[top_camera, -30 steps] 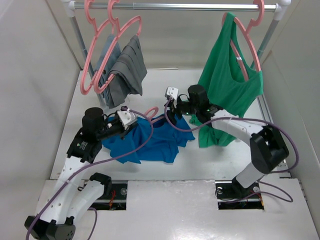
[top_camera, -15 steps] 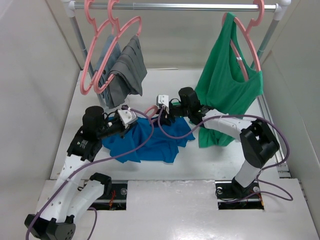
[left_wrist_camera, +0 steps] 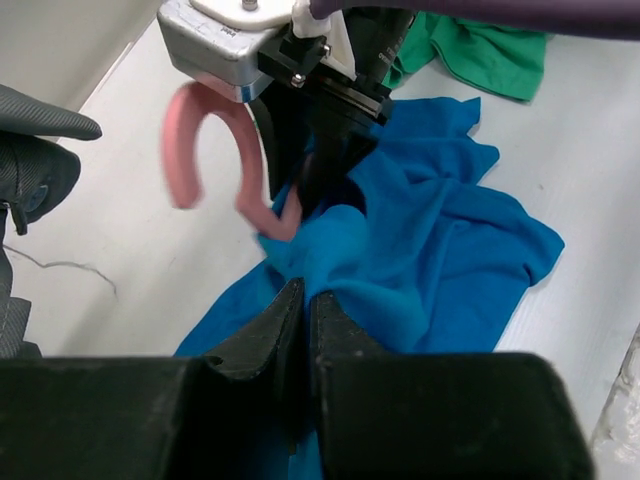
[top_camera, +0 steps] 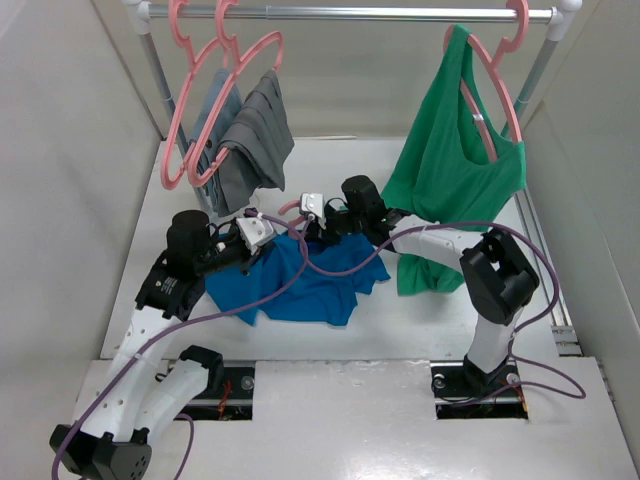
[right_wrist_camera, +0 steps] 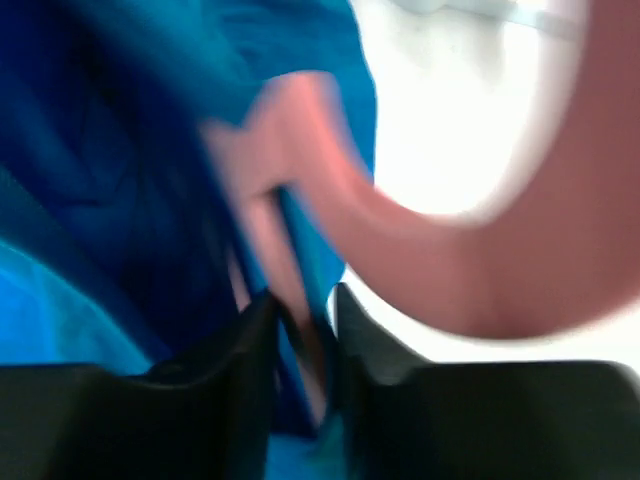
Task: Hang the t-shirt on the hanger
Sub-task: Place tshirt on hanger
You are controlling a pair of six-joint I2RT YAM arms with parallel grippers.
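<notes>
The royal-blue t-shirt (top_camera: 310,285) lies crumpled on the white table between the two arms. The pink hanger's hook (top_camera: 290,210) sticks out of the shirt's far edge; the rest of the hanger is hidden under the fabric. My left gripper (top_camera: 272,246) is shut on a fold of the t-shirt (left_wrist_camera: 430,250) close to the hook (left_wrist_camera: 200,130). My right gripper (top_camera: 308,230) comes down just behind that spot. In the blurred right wrist view the right gripper (right_wrist_camera: 305,300) has its jaws drawn in on the hanger's neck (right_wrist_camera: 270,230), with blue fabric (right_wrist_camera: 90,180) around it.
A metal rail (top_camera: 400,14) spans the back. Grey garments (top_camera: 245,140) hang on pink hangers at its left, close behind the left gripper. A green top (top_camera: 455,170) hangs at its right and drapes onto the table by the right arm. White walls close both sides.
The right gripper has moved left to the hanger's hook and its jaws have narrowed onto the neck. The left gripper has stayed shut on the t-shirt in the same place.
</notes>
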